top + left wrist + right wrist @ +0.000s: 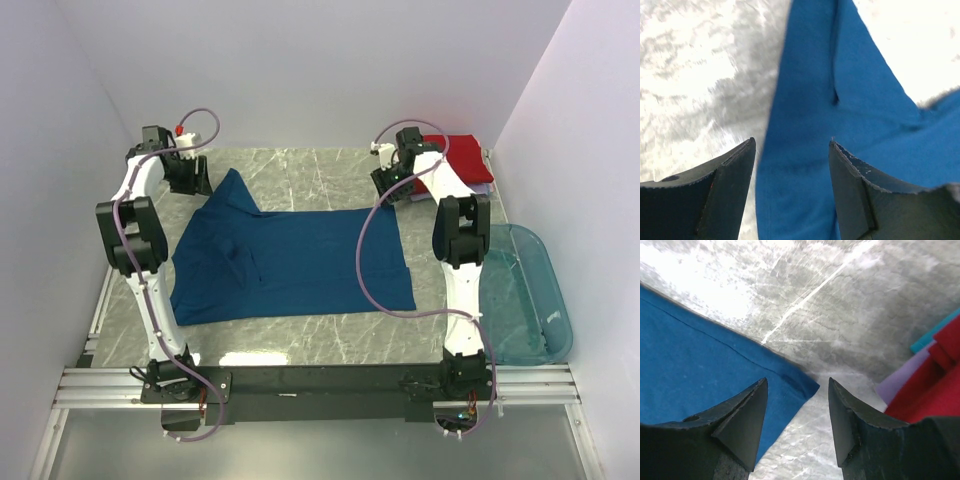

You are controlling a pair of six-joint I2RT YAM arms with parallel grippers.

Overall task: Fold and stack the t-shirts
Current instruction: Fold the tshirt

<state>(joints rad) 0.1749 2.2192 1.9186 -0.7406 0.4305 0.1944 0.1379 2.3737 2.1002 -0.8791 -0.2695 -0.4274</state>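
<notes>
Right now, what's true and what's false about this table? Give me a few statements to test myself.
The dark blue t-shirt lies spread out on the table. True.
The red t-shirt sits inside the teal tub. False: it lies folded at the table's far right corner, outside the tub.
The left gripper is clamped on the blue shirt. False: its jaws stand open, holding nothing.
The right gripper is open above a corner of the blue shirt. True.
A lavender t-shirt lies under the red one. True.

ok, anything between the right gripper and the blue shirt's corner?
Nothing visible. The right gripper hangs open over the corner of the blue shirt. The folded stack sits off to the side.
</notes>
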